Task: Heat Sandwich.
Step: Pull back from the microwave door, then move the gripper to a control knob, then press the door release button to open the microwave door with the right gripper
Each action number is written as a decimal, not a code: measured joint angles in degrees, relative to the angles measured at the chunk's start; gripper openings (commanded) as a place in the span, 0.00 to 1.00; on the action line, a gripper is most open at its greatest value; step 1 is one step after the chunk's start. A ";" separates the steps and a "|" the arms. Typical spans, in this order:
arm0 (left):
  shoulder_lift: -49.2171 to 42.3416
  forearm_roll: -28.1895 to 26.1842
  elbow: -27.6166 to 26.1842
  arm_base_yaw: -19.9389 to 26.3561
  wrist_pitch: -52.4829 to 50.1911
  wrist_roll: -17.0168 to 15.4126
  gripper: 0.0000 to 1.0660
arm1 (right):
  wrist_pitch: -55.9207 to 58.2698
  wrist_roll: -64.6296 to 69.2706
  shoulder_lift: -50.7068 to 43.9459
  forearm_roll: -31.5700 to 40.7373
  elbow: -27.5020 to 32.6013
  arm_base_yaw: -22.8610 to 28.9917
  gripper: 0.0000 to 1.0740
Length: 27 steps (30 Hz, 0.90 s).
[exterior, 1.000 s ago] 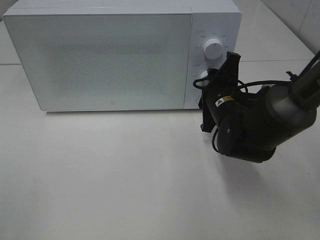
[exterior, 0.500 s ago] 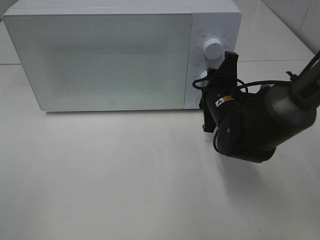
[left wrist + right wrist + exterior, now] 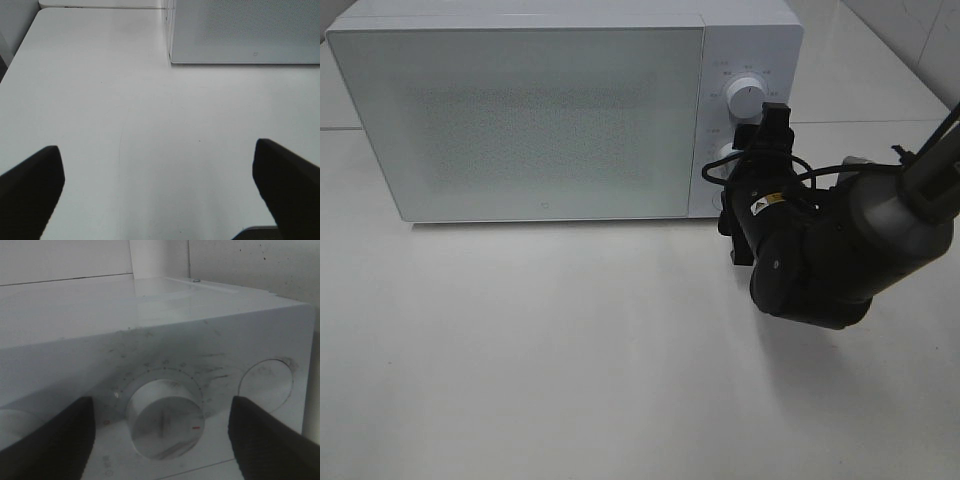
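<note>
The sandwich is out of view. The white microwave (image 3: 530,110) stands at the back of the table with its door shut. My right gripper (image 3: 745,165) is at its control panel, open, with the lower knob (image 3: 722,155) between its fingers. In the right wrist view the knob (image 3: 162,427) sits midway between the two dark fingers (image 3: 47,440), and they do not touch it. My left gripper (image 3: 160,200) is open and empty above the bare table, in front of the microwave's left corner (image 3: 172,50). It does not show in the exterior view.
The upper knob (image 3: 747,97) is just above my right gripper. The white table (image 3: 520,350) spreads in front of the microwave. A tiled wall edge (image 3: 930,40) shows at the back right.
My right gripper has shifted slightly left and up, closer to the control panel. The microwave door stays shut.
</note>
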 measured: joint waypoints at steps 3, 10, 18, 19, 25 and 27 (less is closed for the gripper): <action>0.00 0.00 0.00 0.00 0.00 0.00 0.92 | -0.17 0.00 0.00 -0.11 0.00 0.00 0.70; 0.00 0.00 0.00 0.00 0.00 0.00 0.92 | -1.78 0.00 -0.11 -3.27 0.69 -0.11 0.70; 0.00 0.00 0.00 0.00 0.00 0.00 0.92 | -0.46 -1.32 -3.15 -7.68 5.27 -0.40 0.70; 0.00 0.00 0.00 0.00 0.00 0.00 0.92 | -0.46 -1.32 -3.15 -7.68 5.27 -0.40 0.70; 0.00 0.00 0.00 0.00 0.00 0.00 0.92 | 5.79 -6.76 -8.31 -10.54 9.63 -0.40 0.69; 0.00 0.00 0.00 0.00 0.00 0.00 0.92 | 10.49 -11.29 -11.29 -12.20 10.71 -0.40 0.68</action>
